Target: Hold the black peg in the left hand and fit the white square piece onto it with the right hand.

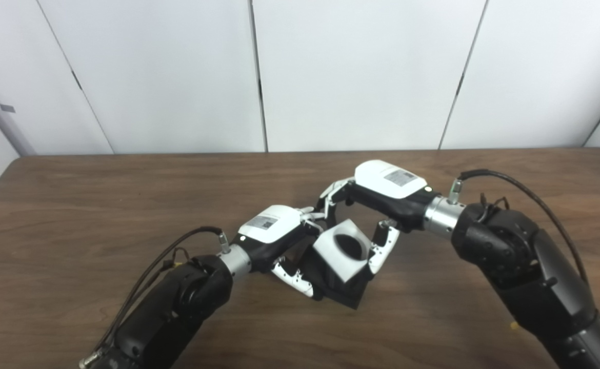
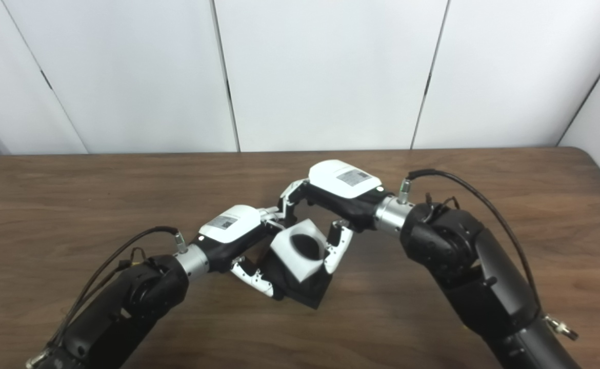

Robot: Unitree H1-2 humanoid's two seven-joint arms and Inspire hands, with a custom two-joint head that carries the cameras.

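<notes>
The white square piece (image 1: 343,249) has a round dark hole in its face and sits over the black peg part (image 1: 343,292), whose square black base shows below it. My left hand (image 1: 279,241) grips the black part from the left, thumb under it. From the right, my right hand (image 1: 377,200) is closed on the white piece, fingers at its top corner and thumb (image 1: 382,248) on its right edge. Both hands hold the pieces just above the table's middle. The peg's shaft is hidden inside the white piece (image 2: 301,248).
A dark wooden table (image 1: 74,215) spans the view, with white wall panels (image 1: 177,77) behind its far edge. Cables loop off both forearms (image 1: 531,197). Nothing else lies on the tabletop.
</notes>
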